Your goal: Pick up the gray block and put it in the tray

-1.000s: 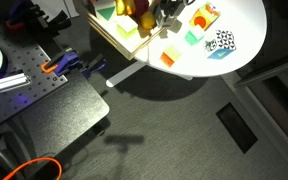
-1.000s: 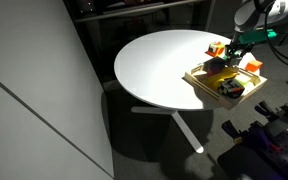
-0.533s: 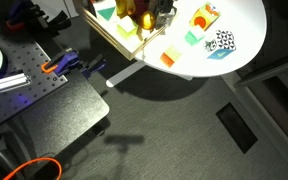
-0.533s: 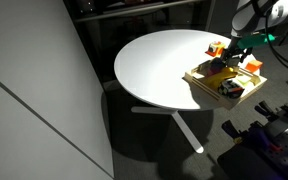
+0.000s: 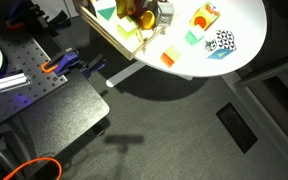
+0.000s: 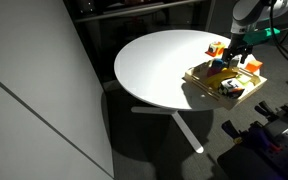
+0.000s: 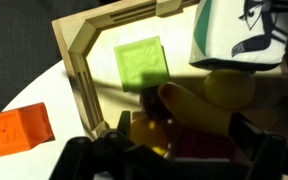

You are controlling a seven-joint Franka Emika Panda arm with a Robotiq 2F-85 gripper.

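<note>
On the round white tabletop, one shallow light-wood tray sat at the edge, already crowded with toys. The single dark gripper hung over it, and how wide it stood could not be told. The small light-gray block showed beside it, above the tray. Released there, it risked glancing off its neighbours and tumbling out. Four lay loose outside the tray: an orange-and-white block, a green block, a black-and-white patterned block and an orange block.
</note>
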